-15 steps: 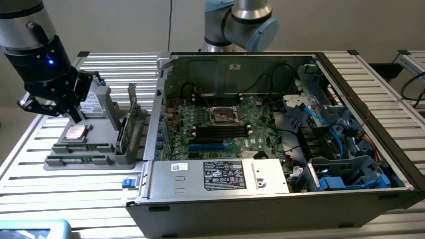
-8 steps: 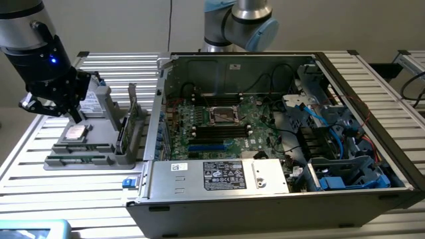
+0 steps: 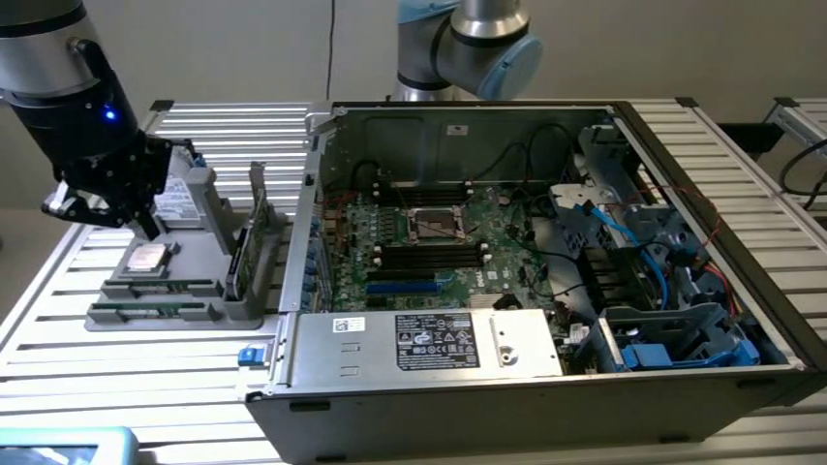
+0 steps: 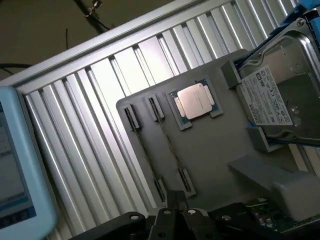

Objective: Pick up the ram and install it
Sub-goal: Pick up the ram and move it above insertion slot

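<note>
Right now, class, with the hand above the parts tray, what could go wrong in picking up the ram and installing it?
1. The hand is shut above the tray; lowered like that, it might press on a ram stick instead of straddling it.
2. The two sticks sit close together beside the processor; an off-centre grasp could knock the neighbour.
3. Loose cables cross the open case near the motherboard; the stick might snag.

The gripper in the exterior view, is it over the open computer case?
No, the gripper is above the gray tray at the exterior view's left, outside the computer case.
</note>
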Action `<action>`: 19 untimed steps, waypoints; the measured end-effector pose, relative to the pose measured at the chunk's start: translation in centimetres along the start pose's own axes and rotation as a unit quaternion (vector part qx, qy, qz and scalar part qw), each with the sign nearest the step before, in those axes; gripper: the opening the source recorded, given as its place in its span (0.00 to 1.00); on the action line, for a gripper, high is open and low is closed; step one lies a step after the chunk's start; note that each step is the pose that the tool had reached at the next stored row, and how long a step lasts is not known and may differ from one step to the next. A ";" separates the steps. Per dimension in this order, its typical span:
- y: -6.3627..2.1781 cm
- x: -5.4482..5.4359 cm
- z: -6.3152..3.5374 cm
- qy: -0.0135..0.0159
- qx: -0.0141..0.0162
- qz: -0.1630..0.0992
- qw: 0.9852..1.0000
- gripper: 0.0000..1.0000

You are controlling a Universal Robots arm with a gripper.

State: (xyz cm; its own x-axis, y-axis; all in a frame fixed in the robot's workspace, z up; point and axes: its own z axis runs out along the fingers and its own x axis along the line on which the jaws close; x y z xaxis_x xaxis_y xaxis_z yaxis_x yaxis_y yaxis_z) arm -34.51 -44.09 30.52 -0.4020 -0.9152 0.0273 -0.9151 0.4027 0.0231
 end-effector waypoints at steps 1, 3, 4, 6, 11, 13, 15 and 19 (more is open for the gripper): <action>0.00 0.0 0.00 0.000 0.000 -0.009 1.000 0.11; 0.00 0.0 0.01 0.001 0.001 -0.027 1.000 0.11; 0.00 0.0 0.01 0.001 0.001 -0.036 0.999 0.11; 0.00 0.0 0.01 0.001 0.001 -0.054 0.999 0.11; 0.00 0.0 0.02 0.002 0.003 -0.100 0.995 0.11; 0.00 0.0 0.02 0.003 0.003 -0.118 0.993 0.11; 0.00 0.0 0.02 0.003 0.004 -0.136 0.991 0.11; 0.00 0.0 0.03 0.004 0.005 -0.169 0.986 0.11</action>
State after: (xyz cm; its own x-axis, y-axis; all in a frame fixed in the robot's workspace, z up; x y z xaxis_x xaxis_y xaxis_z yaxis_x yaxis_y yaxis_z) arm -34.52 -44.09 30.50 -0.0729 -0.9969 0.0284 -0.9970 0.0736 0.0230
